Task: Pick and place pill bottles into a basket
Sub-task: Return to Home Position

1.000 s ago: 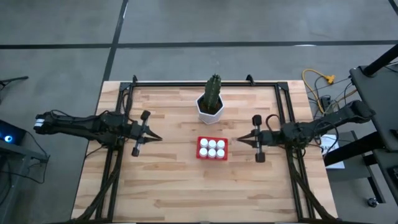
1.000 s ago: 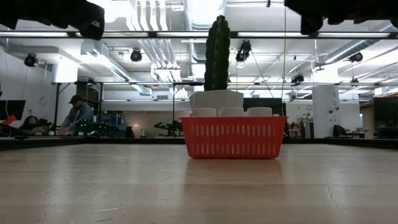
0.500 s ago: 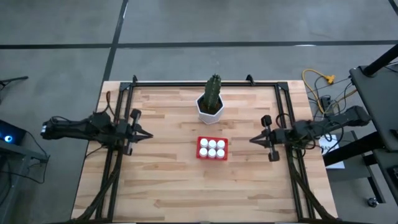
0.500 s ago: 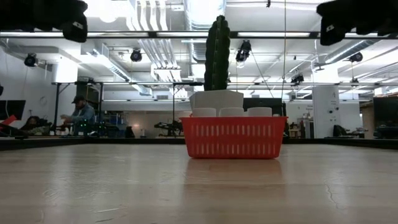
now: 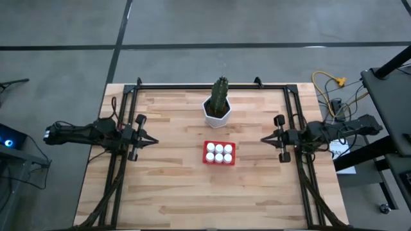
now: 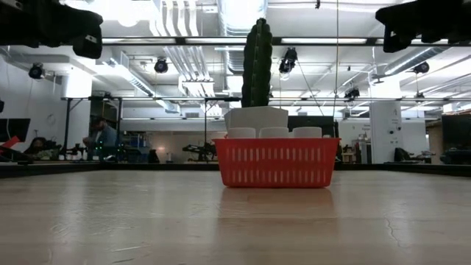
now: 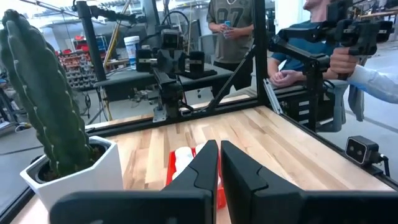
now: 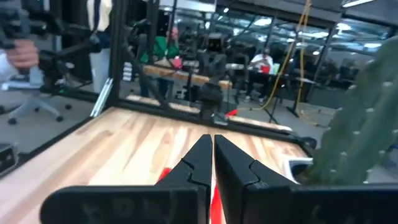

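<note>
Wooden tabletop (image 5: pixel 173 186), busy workshop behind. Both pairs of fingers are pressed together, holding nothing. The left gripper (image 5: pixel 151 140) hangs near the left rail and the right gripper (image 5: pixel 263 139) near the right, both well apart from the red basket (image 5: pixel 206 153) mid-table. Pill bottles (image 5: pixel 219 148), six as far as I can make out, stand inside it, near the potted cactus (image 5: pixel 217 110).

A light plank-wood table top (image 5: pixel 173 186) is edged by a black metal frame (image 5: pixel 173 85) and is set on a grey concrete floor (image 5: pixel 225 25) crossed by dark seams (image 5: pixel 122 25). A yellow cable (image 5: pixel 330 82) is looped on the floor near the table's right side. Beyond the table an open workshop hall is seen, lit brightly from overhead, with ceiling ducts (image 6: pixel 176 44) and hanging spot lamps (image 6: pixel 162 65). A person (image 6: pixel 103 136) is noted at distant benches (image 6: pixel 110 153).
</note>
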`<state>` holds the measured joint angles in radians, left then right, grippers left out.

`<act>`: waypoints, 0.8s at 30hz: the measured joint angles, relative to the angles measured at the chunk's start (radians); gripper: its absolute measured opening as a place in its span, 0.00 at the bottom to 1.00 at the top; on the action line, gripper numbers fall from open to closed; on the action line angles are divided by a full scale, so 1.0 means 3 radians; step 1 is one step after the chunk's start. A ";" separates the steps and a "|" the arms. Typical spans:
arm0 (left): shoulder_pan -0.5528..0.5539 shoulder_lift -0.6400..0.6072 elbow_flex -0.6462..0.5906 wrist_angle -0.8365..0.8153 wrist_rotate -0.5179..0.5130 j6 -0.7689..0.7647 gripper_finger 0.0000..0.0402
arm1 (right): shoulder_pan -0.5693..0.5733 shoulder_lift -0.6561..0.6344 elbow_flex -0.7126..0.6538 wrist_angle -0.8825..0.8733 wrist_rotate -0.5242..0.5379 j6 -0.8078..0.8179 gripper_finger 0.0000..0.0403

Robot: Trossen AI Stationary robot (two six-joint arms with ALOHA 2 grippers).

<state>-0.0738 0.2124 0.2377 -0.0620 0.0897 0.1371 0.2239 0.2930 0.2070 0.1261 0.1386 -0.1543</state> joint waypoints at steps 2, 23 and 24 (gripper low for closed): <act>0.0000 0.0006 -0.0001 0.0004 -0.0001 0.0000 0.00 | -0.0059 -0.0040 0.0000 -0.0013 0.0002 -0.0018 0.02; 0.0003 -0.0067 -0.0149 0.0113 -0.0312 0.0095 0.00 | -0.1004 -0.0125 -0.0115 -0.0069 -0.0463 0.0083 0.02; 0.0003 -0.0084 -0.0186 0.0168 -0.0318 0.0094 0.00 | -0.1021 -0.0125 -0.0134 -0.0045 -0.0462 0.0095 0.02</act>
<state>-0.0731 0.1872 0.1820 -0.0116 -0.0057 0.1654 -0.0825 0.2554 0.1666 0.1126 -0.0002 -0.1257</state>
